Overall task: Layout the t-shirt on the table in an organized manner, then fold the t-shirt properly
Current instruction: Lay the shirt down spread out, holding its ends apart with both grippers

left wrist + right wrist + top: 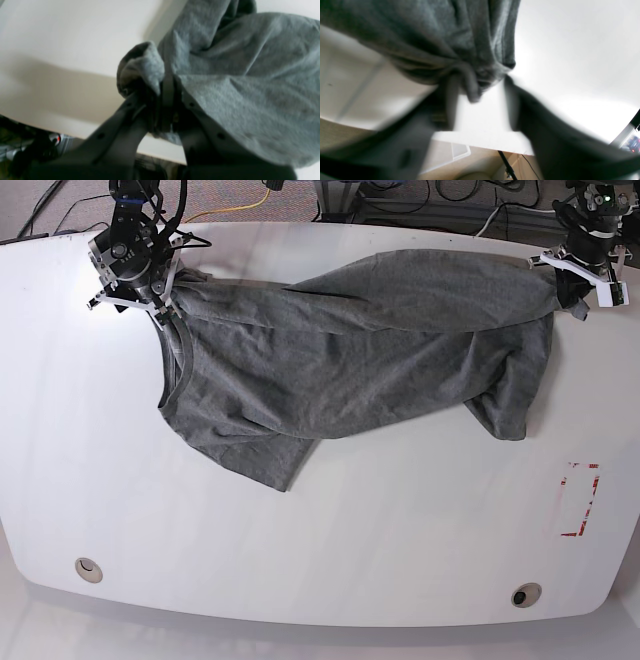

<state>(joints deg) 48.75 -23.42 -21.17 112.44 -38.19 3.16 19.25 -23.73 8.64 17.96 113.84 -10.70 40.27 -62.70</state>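
T-shirt (pixel 350 370) sprawls across glossy white table (pixel 330 550).

Beyond the far edge of the work surface there was a reddish carpet (pixel 215 192) with black cables (pixel 450 192) and one yellow cable (pixel 250 200) lying on it. Under the near edge, a beige floor (pixel 480 160) and a black tripod leg (pixel 506 162) were visible. The light was bright and even.
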